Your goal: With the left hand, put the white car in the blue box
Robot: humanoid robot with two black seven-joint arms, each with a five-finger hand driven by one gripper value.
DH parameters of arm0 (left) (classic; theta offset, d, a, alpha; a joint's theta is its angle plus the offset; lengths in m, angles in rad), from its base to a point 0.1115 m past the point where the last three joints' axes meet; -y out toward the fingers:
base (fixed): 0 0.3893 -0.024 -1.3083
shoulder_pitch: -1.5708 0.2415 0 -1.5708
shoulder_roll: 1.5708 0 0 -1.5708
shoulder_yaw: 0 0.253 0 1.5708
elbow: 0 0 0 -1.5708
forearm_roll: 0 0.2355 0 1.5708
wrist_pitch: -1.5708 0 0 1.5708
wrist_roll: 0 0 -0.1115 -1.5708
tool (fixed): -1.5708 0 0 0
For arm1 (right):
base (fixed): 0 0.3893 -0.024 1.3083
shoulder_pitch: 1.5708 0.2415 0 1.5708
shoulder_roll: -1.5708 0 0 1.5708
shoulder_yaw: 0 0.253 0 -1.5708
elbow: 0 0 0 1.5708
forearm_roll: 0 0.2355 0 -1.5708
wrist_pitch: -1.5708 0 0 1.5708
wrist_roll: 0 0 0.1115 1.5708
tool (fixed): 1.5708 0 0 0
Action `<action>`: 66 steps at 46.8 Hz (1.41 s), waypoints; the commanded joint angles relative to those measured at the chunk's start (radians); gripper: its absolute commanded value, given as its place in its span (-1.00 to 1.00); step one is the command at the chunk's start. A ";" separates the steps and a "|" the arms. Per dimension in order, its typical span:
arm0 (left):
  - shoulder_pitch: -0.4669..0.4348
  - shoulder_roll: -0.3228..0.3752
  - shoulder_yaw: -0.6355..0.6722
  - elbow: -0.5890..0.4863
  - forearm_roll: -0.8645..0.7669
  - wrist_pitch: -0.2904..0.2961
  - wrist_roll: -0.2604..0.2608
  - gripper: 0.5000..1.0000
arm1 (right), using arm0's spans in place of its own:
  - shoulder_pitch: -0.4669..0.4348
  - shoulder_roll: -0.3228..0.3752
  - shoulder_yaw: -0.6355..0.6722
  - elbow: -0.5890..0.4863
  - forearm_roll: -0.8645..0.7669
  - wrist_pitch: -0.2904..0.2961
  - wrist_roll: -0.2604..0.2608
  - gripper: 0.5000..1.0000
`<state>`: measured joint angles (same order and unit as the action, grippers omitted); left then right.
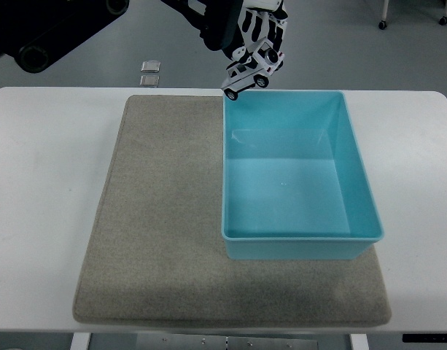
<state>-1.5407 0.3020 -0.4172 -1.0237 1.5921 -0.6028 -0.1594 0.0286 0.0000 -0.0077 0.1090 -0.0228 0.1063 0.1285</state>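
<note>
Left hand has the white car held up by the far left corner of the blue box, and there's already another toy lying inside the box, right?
Not quite. The head view shows the blue box with nothing inside. The rest holds: the left hand grips the white car in the air by the box's far left corner.

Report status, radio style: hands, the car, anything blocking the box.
Left hand shut on white car, held in the air by the blue box's far left corner. Right hand not in view. Box empty, nothing in the way.
</note>
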 commanded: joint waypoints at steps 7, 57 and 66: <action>0.108 -0.129 0.003 0.011 0.011 0.034 0.008 -1.00 | 0.001 0.000 0.000 0.001 0.000 0.000 0.000 0.74; 0.258 -0.083 -0.015 0.145 -0.603 0.209 0.018 1.00 | 0.001 0.000 0.000 0.000 0.000 0.001 -0.001 0.74; 0.294 -0.075 -0.083 0.269 -0.836 0.207 0.020 1.00 | 0.001 0.000 0.000 0.000 0.000 0.001 0.000 0.74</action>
<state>-1.2593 0.2211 -0.4914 -0.7911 0.8417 -0.3937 -0.1391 0.0286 0.0000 -0.0077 0.1097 -0.0228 0.1063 0.1288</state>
